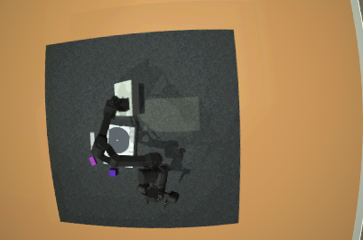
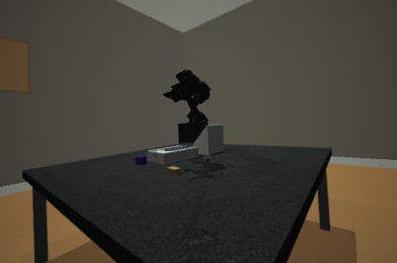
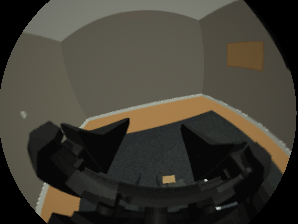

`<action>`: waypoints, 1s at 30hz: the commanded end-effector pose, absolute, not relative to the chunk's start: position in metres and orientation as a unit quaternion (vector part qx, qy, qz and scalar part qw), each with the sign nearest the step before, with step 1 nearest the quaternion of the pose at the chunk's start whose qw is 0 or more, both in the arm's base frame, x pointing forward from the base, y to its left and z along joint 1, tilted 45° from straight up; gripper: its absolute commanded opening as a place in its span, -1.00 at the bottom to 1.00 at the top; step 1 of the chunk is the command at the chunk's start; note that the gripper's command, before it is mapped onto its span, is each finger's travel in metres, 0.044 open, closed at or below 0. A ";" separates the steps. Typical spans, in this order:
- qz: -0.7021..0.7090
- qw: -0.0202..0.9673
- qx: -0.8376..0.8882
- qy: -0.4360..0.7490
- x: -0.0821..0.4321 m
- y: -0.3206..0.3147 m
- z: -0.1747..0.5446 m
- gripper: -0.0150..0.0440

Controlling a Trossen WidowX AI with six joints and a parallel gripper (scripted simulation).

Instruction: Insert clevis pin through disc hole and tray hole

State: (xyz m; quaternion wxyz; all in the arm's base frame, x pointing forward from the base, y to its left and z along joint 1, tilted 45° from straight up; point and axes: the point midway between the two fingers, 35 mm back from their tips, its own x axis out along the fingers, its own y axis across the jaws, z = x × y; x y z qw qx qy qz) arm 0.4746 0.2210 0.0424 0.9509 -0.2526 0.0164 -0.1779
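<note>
The wrist view shows the fingers [image 1: 159,203] [image 2: 170,91] wide apart — only the top view shows the disc's [image 1: 119,140] hole.

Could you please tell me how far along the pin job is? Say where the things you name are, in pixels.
Already in place: the disc [image 1: 123,146] lies flat in the tray [image 1: 131,150] [image 2: 173,156]. In hand: nothing shows between the fingers; the gripper [image 1: 155,201] [image 2: 173,91] [image 3: 156,123] is open, raised clear of the tray. Left: I can't tell whether the small bright spot mid-disc is pin or hole; if hole, insertion remains.
</note>
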 end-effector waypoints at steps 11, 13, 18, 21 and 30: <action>-0.069 0.900 -0.368 0.224 0.448 0.202 -0.059 0.05; -0.053 0.879 -0.386 0.276 0.434 0.191 -0.080 0.05; -0.026 0.810 -0.418 0.412 0.386 0.155 -0.124 0.05; -0.021 0.772 -0.426 0.471 0.360 0.137 -0.136 0.05; -0.029 0.644 -0.437 0.628 0.269 0.085 -0.147 0.05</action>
